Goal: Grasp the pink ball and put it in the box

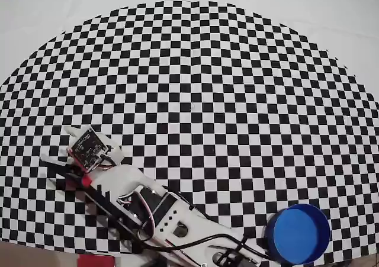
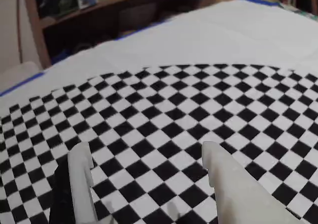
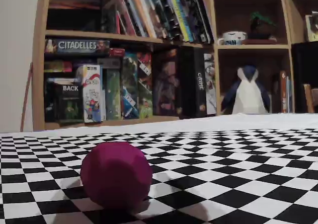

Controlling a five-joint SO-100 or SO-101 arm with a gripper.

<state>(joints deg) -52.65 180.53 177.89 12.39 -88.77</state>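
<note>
Fixed view, wooden bookshelf (image 3: 124, 35) | flat dark-blue game box lying on top of the boxes on the lower shelf (image 3: 77, 46) — "CITADELLES" in pale capitals | dark upright box on the lower shelf (image 3: 67, 102) — "BACK" | black upright box spine (image 3: 200, 82) — vertical lettering, seemingly "CRIME", unsure | remaining spines — illegible | overhead and wrist views — no legible text

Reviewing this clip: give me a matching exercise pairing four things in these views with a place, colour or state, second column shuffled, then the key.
1. pink ball
2. box
3. gripper
4. toy penguin

A. round, bright blue, lower right of the overhead view
B. open above the checkered mat, nothing between its fingers
C. on a shelf of the bookcase behind
D. resting on the checkered mat, close to the fixed camera

Pairs: 1-D, 2-A, 3-B, 4-C
</note>
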